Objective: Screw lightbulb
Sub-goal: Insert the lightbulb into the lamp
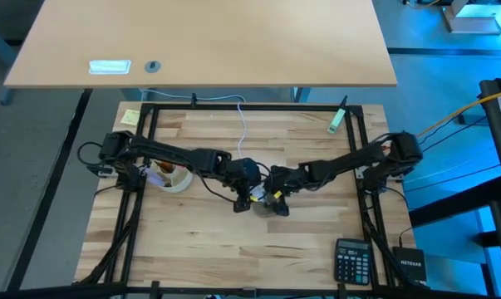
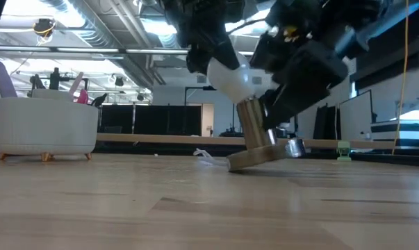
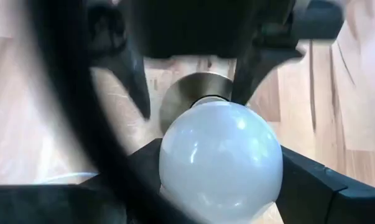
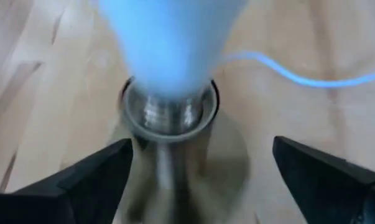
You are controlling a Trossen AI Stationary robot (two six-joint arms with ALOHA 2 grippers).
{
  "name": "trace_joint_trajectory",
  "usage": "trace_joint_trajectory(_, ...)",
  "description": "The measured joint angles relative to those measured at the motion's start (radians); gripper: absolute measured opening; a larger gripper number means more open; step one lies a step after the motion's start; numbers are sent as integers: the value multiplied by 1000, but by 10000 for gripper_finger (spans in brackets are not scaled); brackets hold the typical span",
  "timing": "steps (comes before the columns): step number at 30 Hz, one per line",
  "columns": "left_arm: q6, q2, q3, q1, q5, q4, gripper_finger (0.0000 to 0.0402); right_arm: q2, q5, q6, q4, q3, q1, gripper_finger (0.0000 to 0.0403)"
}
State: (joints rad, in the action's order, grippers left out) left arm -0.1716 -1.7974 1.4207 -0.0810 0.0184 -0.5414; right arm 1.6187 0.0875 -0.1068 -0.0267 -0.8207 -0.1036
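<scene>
- Progress: the small white frosted pear-shaped lightbulb [image 3: 219, 158] has its grey threaded base sitting in the mouth of the brass-coloured metal socket [image 4: 170, 134]. Threads still show above the socket rim in the right wrist view, so it looks started but not fully seated. I judge that more turns are left.
- Left gripper [image 3: 221, 186]: its jaws are partly open around the globe of the bulb, one dark finger on each side, touching the glass. It holds the bulb from above.
- Right gripper [image 4: 203, 171]: its jaws are wide open, one on each side of the socket stem and clear of it. It holds nothing, and the socket stands between the jaws.
- Low view: the socket [image 2: 254, 142] leans, with one edge of its round foot lifted off the wooden bench [image 2: 195, 208]. The tilt may need correcting before further turning.
- Counts: one bulb, one socket, one thin white cord [image 1: 243, 124] running away from the jaws.
- Counts, off to the side: one black calculator [image 1: 351, 259] well away from the right jaws, one white pot [image 1: 171, 176] near the left arm's base.
- Two arms, both at work at bench centre.
</scene>
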Motion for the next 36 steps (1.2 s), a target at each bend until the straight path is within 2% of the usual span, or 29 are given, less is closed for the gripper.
trace_joint_trajectory(6, 6, 9, 55, -4, -4, -64, 243, -193, -20, 43, -213, 0, -1, 365)
trace_joint_trajectory(15, 14, 10, 77, -13, -56, -56, 243, -404, -92, 86, -242, 26, -1, 325)
trace_joint_trajectory(21, 25, 10, 119, -37, -125, -56, 244, -638, -148, 61, -274, 109, -2, 295)
trace_joint_trajectory(25, 32, 10, 132, -51, -157, -33, 243, -754, -68, -60, -105, 257, -23, 279)
trace_joint_trajectory(30, 33, 11, 133, -53, -160, 35, 243, -729, -62, -155, 132, 370, -23, 257)
trace_joint_trajectory(33, 25, 11, 133, -52, -161, 51, 244, -687, -71, -121, 212, 369, -34, 223)
trace_joint_trajectory(36, 22, 11, 133, -52, -161, 62, 243, -645, -107, -63, 261, 361, -42, 170)
